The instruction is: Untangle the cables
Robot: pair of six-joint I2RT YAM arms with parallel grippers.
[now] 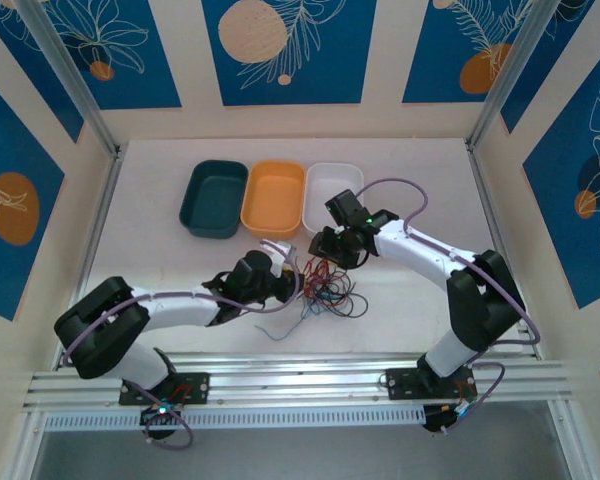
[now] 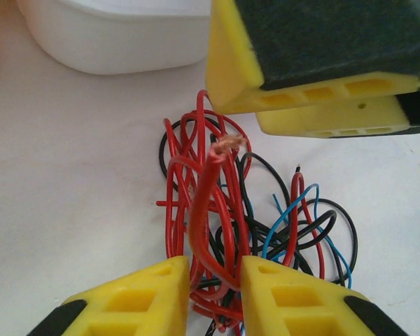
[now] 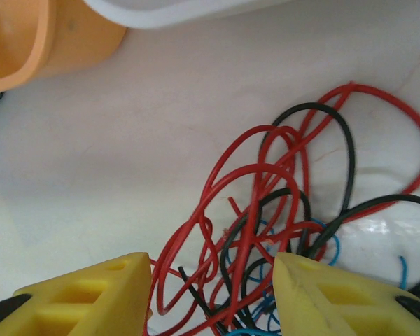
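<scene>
Yellow-fingered left claw [image 2: 215, 280] stands narrowly parted around red strands of the cables [image 2: 206, 189], whose tangle runs ahead to the right claw [image 3: 211, 280], half-open astride its far end.

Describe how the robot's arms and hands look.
The left arm and right arm are white tubular links with bulky black joints, with lilac cables looping along them. The left hand and right hand have wedge-shaped yellow fingers with rectangular slots and black bases.
</scene>
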